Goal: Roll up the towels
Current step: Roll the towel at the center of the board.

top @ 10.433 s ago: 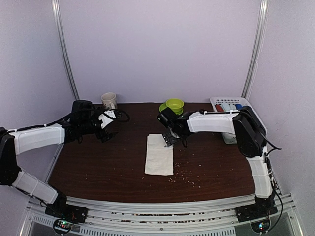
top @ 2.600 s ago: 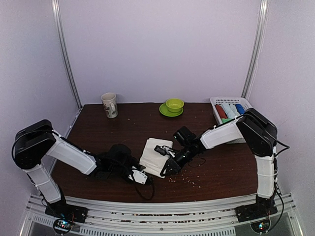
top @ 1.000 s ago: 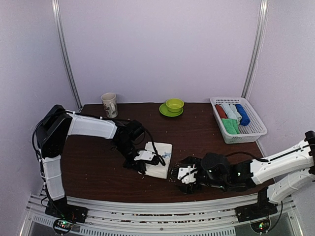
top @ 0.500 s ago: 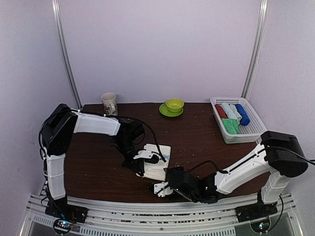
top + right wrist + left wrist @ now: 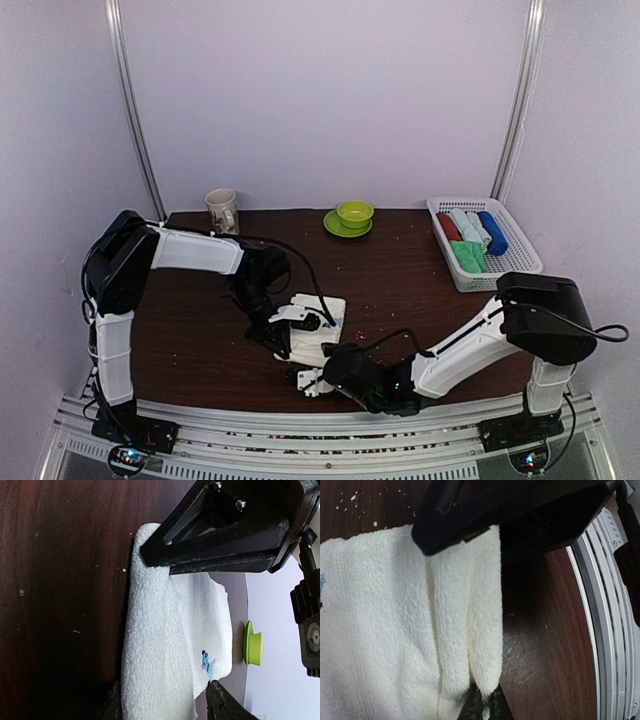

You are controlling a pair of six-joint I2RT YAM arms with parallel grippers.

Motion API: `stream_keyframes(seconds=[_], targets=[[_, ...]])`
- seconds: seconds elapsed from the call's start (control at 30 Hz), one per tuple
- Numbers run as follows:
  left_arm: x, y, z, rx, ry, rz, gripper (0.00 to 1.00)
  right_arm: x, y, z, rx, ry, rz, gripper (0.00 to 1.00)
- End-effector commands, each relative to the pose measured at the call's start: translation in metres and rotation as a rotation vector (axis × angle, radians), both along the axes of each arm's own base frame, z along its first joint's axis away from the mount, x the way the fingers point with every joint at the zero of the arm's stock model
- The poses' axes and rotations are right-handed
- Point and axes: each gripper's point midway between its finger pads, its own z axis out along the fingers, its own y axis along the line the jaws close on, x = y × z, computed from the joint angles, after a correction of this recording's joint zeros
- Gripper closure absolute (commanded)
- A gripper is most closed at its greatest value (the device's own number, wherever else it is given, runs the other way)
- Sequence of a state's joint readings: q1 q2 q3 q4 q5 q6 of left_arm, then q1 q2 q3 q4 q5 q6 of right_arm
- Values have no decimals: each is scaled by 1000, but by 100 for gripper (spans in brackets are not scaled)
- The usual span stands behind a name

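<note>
The cream-white towel [image 5: 322, 322] lies partly rolled near the table's front middle. My left gripper [image 5: 290, 340] is shut on a fold at its near-left edge; in the left wrist view the fingertips [image 5: 483, 707] pinch that fold of the towel [image 5: 395, 630]. My right gripper [image 5: 308, 372] sits low at the towel's front end. In the right wrist view it [image 5: 165, 707] is open, its fingers standing close on either side of the towel roll [image 5: 155, 630]. A bright green towel [image 5: 466, 258] lies in the white basket [image 5: 520, 268].
The basket at the back right also holds red, pale blue and dark blue rolls [image 5: 470, 225]. A green cup on a saucer [image 5: 354, 214] and a mug [image 5: 222, 212] stand at the back. Crumbs dot the table. The metal rail [image 5: 612, 605] runs along the front edge.
My right arm has swung from the right side to the towel's front end, and its jaws have narrowed around the roll. The left gripper has stayed shut on the fold.
</note>
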State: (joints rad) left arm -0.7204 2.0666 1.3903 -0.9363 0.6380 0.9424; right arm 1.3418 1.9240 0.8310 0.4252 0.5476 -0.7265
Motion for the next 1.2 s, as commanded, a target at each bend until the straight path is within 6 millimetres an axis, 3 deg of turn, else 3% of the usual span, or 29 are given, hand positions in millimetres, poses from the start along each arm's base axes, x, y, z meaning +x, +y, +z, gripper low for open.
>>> stream_keyframes(seconds=[0.0, 0.1, 0.3, 0.37, 0.43, 0.5, 0.57, 0.73, 0.97, 1.17], targets=[[-4, 3, 0, 4, 41, -10, 100, 9, -8, -16, -42, 18, -34, 46], [-5, 4, 1, 1, 46, -16, 100, 12, -10, -20, -49, 42, -41, 56], [-4, 2, 7, -18, 33, -22, 100, 7, -7, -30, -74, 120, -10, 89], [-1, 1, 13, -35, 13, -18, 100, 3, -5, -31, -70, 153, 5, 95], [6, -1, 23, -61, -30, -7, 83, 0, -5, -31, -62, 186, 14, 100], [12, -1, 35, -86, -90, 3, 76, -3, -4, -31, -53, 221, 23, 100], [18, 0, 47, -109, -158, 10, 59, -5, -5, -29, -38, 249, 27, 100], [31, 8, 72, -169, -332, 48, 31, -8, -5, -22, 13, 351, 32, 100], [50, 20, 94, -333, -654, 147, 25, -8, -4, -19, 84, 564, 19, 100], [39, 37, 90, -416, -834, 120, 27, -1, -5, -23, 142, 810, -31, 100]])
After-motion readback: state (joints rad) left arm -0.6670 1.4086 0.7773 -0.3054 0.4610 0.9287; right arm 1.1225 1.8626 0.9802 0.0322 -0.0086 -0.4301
